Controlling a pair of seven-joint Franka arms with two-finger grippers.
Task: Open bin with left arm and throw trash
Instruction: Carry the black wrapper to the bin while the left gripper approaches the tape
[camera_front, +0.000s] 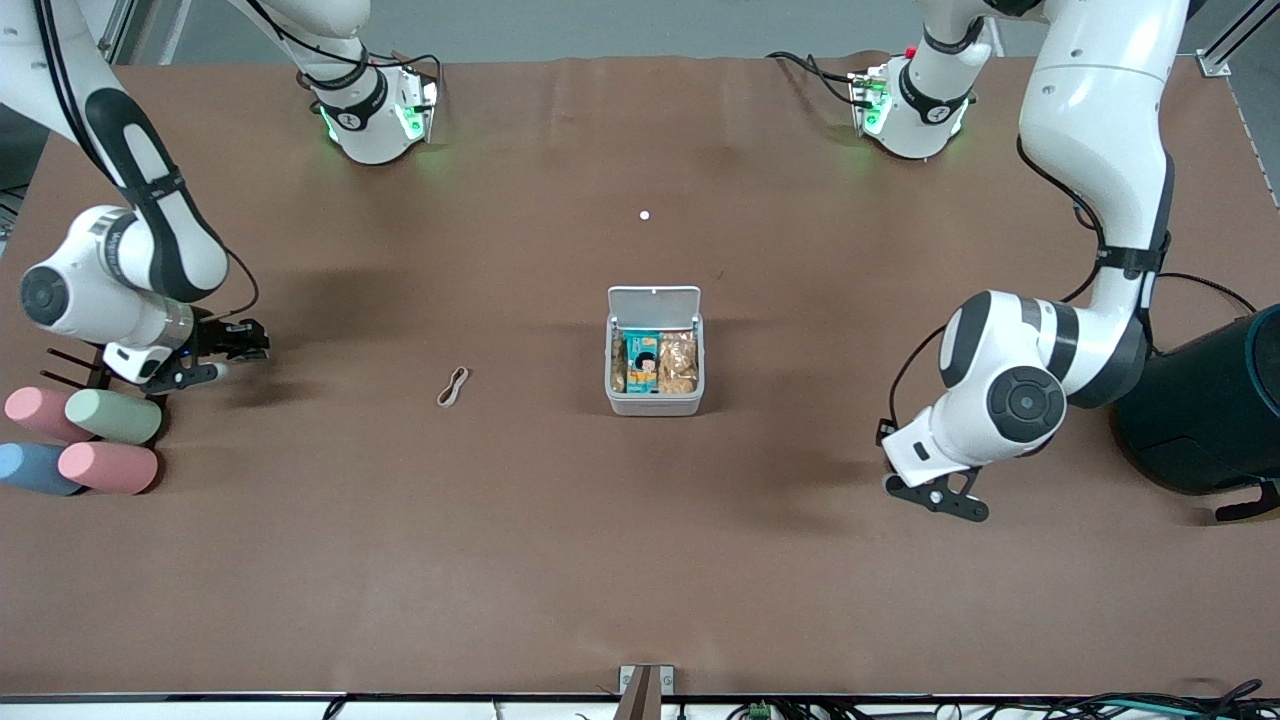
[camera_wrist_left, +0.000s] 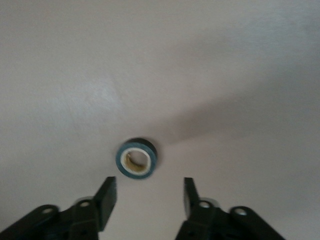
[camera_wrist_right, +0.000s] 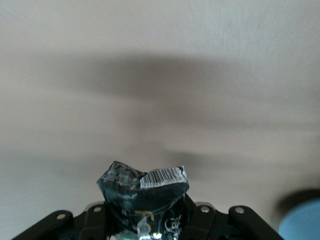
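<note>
A plastic box stands mid-bench with its lid up, packets inside. The right gripper (camera_wrist_right: 147, 212) clamps its fingers on a dark snack wrapper (camera_wrist_right: 145, 187). The left gripper (camera_wrist_left: 149, 197) holds its fingers spread, a tape ring (camera_wrist_left: 137, 158) on the bench just ahead of them. A rubber band (camera_front: 453, 386) lies apart from both.

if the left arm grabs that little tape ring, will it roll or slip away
Probably not: the tape ring lies flat on its side on the table, so rolling looks unlikely. Small and likely light, it may skid if one finger of the open left pincer touches first.

Glossy crinkled foil wrapper (camera_wrist_right: 145, 192), matt plastic bin (camera_front: 655, 402)
</note>
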